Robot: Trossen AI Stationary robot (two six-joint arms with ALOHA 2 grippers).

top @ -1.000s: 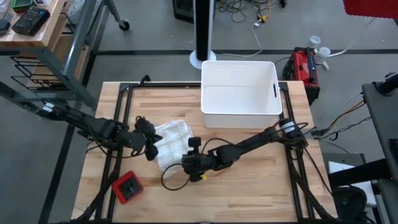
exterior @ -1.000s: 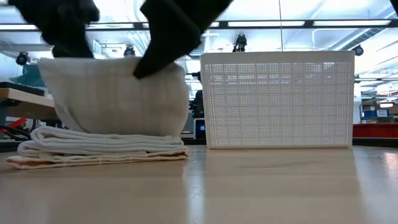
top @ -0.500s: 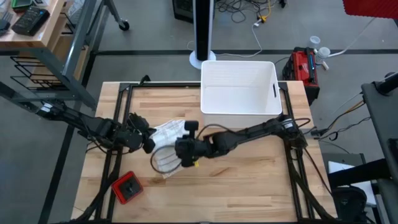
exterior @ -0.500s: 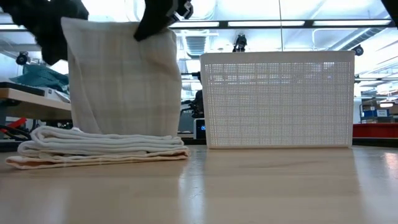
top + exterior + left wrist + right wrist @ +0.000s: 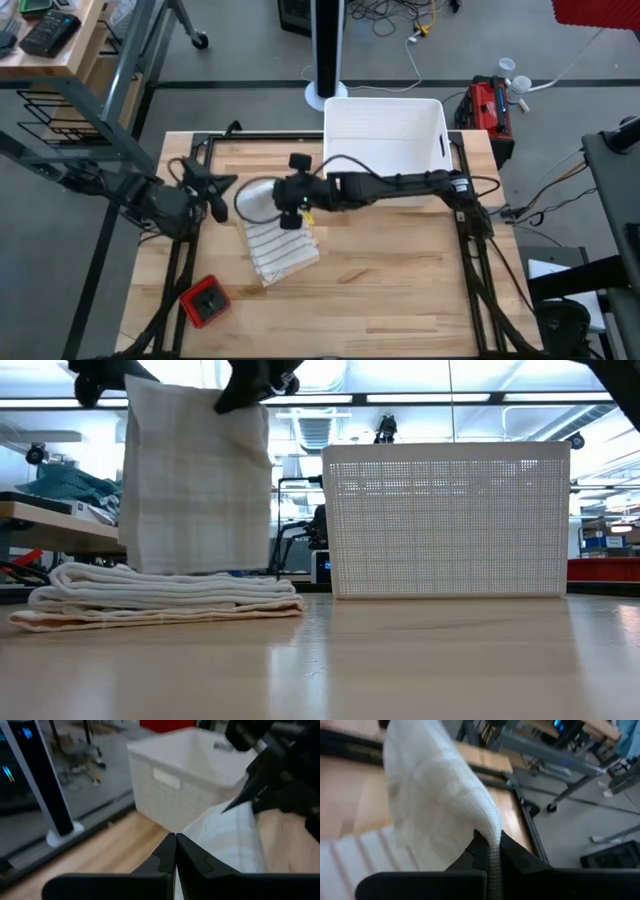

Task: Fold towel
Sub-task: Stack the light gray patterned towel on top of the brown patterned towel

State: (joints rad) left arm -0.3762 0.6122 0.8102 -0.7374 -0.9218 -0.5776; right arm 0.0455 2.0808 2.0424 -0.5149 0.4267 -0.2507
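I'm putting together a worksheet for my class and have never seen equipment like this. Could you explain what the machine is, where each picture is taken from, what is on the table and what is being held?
These are two dark robot arms working at a wooden table. One picture looks straight down from above, one looks level across the tabletop, and two come from cameras on the arms' wrists.

On the table lie a striped white towel, a white perforated basket at the far edge, and a small red object near the front corner.

Each arm ends in a two-finger tool. The left tool and the right tool are each shut on a top corner of another towel. In the level view the lifted towel hangs like a curtain while a separate pile lies in folded layers on the table.
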